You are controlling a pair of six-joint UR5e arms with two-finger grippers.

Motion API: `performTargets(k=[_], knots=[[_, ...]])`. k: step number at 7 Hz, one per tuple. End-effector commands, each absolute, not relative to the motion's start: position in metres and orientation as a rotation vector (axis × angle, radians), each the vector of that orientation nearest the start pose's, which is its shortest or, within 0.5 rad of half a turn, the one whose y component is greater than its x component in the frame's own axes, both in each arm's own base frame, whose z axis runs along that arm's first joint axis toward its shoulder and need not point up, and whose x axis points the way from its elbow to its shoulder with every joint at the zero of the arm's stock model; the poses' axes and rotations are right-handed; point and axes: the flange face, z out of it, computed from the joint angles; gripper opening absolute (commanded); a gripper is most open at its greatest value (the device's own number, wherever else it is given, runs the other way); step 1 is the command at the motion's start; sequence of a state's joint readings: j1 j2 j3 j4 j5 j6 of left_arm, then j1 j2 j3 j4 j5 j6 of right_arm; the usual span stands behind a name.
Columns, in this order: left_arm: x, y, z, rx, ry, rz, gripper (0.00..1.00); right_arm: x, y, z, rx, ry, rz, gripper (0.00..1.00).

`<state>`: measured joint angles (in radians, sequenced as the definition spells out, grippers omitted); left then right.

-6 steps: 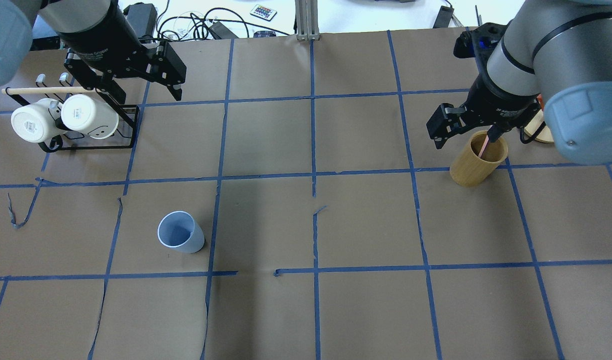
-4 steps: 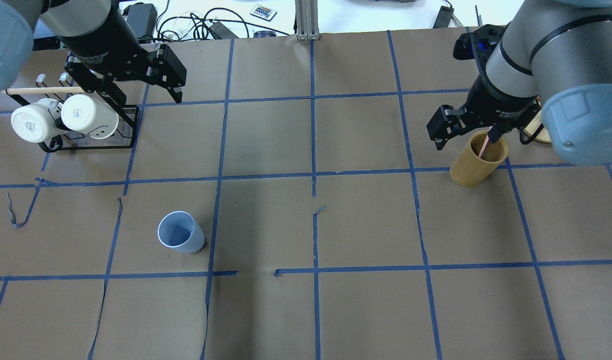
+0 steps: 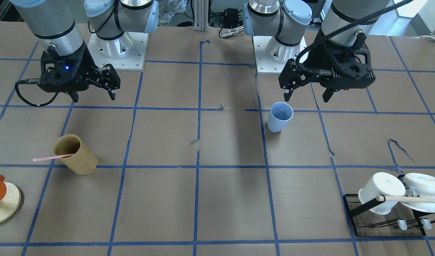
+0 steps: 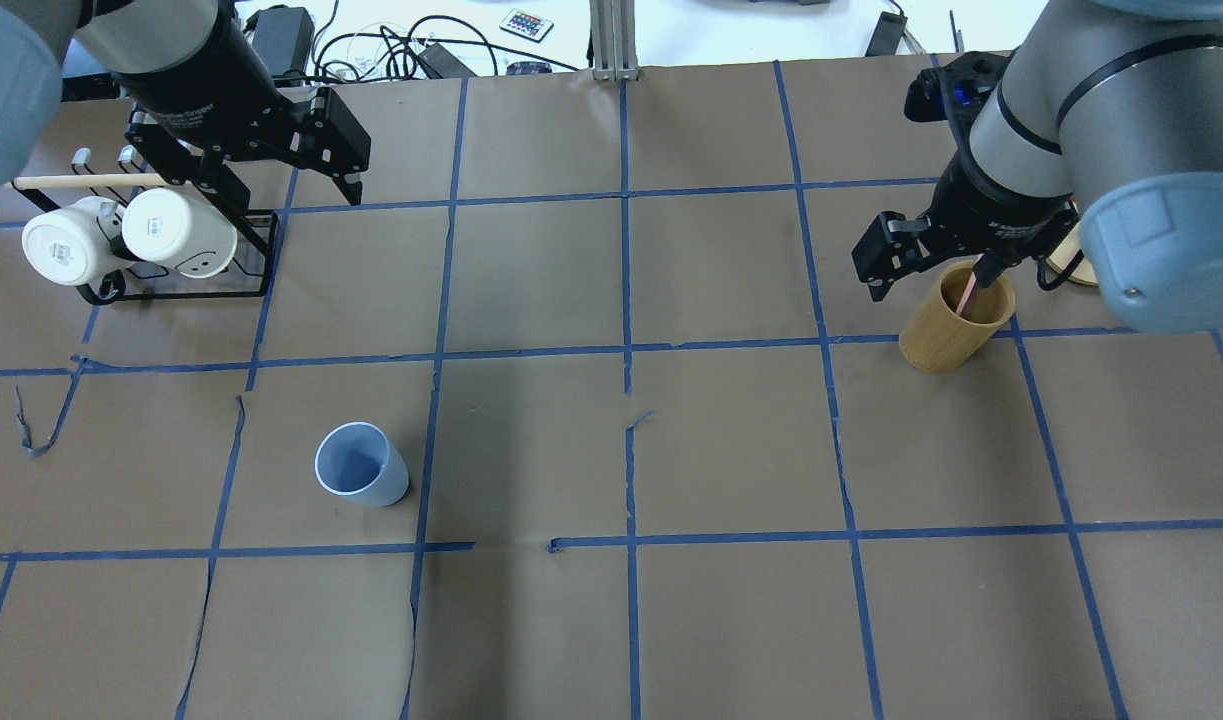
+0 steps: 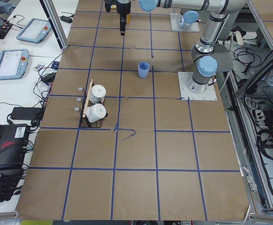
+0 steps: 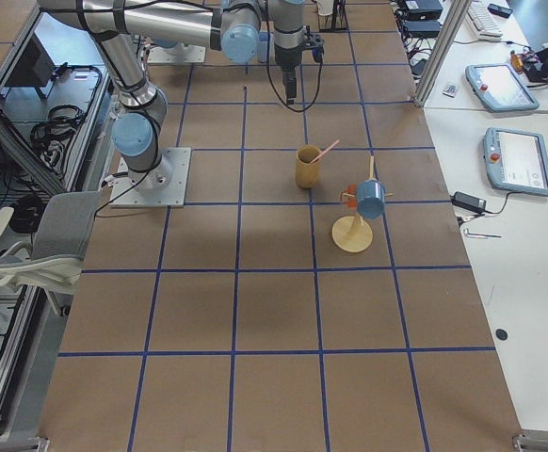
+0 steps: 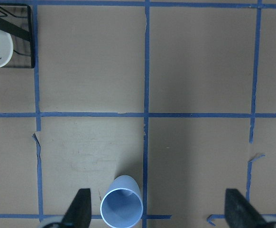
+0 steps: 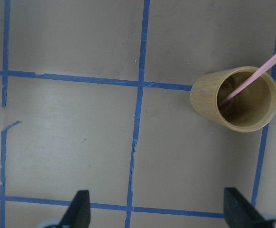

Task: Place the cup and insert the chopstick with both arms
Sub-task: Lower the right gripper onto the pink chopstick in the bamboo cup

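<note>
Pale blue plastic cup standing upright on brown paper-covered bench, mouth facing up, long axis vertical, sitting centre-right in front-facing view. Thin pink chopstick leaning inside tan bamboo cylindrical holder, free end sticking out toward frame left. Both arms pointing straight down, hovering above bench. Left claw spread wide, gripping nothing; cup lying just below it in frame. Right claw spread wide, empty; holder sitting lower in frame, well apart.

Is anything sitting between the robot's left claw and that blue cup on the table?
Nothing visible. The left gripper hangs open, with its fingers spread. Only bare brown paper surrounds the upright blue cup. The mug rack stands well off to one side.
</note>
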<state>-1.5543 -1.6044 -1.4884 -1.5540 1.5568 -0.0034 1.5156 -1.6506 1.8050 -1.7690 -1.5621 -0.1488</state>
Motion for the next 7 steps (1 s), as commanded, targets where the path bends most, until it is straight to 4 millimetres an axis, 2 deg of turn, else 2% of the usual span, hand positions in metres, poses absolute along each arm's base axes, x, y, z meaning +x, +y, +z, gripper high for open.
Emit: performTargets(k=[1, 2, 3, 4, 5, 6, 7], knots=[[-0.127, -0.517, 0.514, -0.031, 3.152, -0.104, 1.0, 0.11, -0.464, 0.43, -0.147, 3.125, -0.06, 1.0], [-0.125, -0.515, 0.513, -0.033, 3.152, -0.102, 1.0, 0.108, -0.461, 0.437, -0.142, 3.136, -0.073, 1.0], [-0.126, -0.522, 0.513, -0.035, 3.157, -0.119, 1.0, 0.108, -0.45, 0.445, -0.139, 3.124, -0.041, 1.0], [-0.127, -0.519, 0.506, -0.031, 3.158, -0.1, 1.0, 0.108, -0.448, 0.448, -0.14, 3.129, -0.04, 1.0], [-0.127, -0.517, 0.504, -0.029, 3.151, -0.092, 1.0, 0.111, -0.446, 0.447, -0.144, 3.116, -0.037, 1.0], [-0.128, -0.517, 0.505, -0.028, 3.158, -0.097, 1.0, 0.109, -0.437, 0.442, -0.136, 3.118, 0.087, 1.0], [-0.128, -0.52, 0.507, -0.028, 3.156, -0.102, 1.0, 0.11, -0.435, 0.444, -0.137, 3.102, 0.092, 1.0]])
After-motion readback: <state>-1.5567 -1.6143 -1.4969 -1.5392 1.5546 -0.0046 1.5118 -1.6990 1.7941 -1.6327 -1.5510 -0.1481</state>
